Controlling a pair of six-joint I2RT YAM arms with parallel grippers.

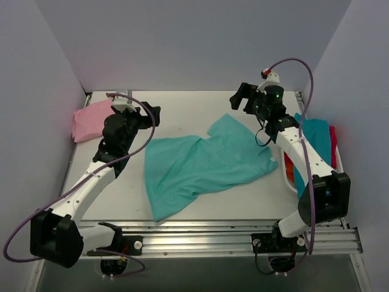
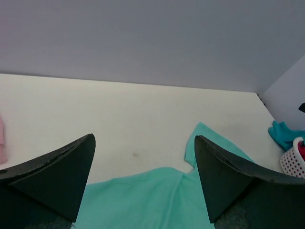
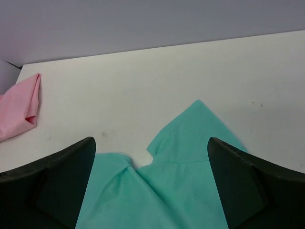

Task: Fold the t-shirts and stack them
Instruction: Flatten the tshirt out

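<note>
**Both pincers spread above the mint-teal shirt**

The left pincer (image 1: 151, 115) hangs over the white counter (image 1: 182, 106) with its two dark fingers (image 2: 52, 176) set wide apart and nothing between them. The mint-teal t-shirt (image 1: 200, 164) lies just below and ahead of it. The shirt is open and flat on the counter but rumpled, with creases running through the body. In the left wrist view, one sleeve of the shirt rises toward the right-hand finger, and bare counter fills the gap beyond the fingertips.

The right pincer (image 1: 243, 97) is likewise spread and empty, raised off the counter. In its own wrist view, the pointed sleeve of the mint-teal t-shirt sits right between the fingers and a little ahead of them, and the body of the shirt runs back under the pincer.

A light pink t-shirt (image 1: 91, 121) lies folded on the outer side of the left pincer, near the counter's far corner, well apart from the mint-teal one. It shows far to the left in the right wrist view.

A white perforated basket (image 1: 287, 176) stands to the right of the right pincer, alongside that arm. A teal-blue t-shirt (image 1: 316, 137) is draped over the basket, with red cloth (image 1: 332, 143) showing at its outer side.
</note>
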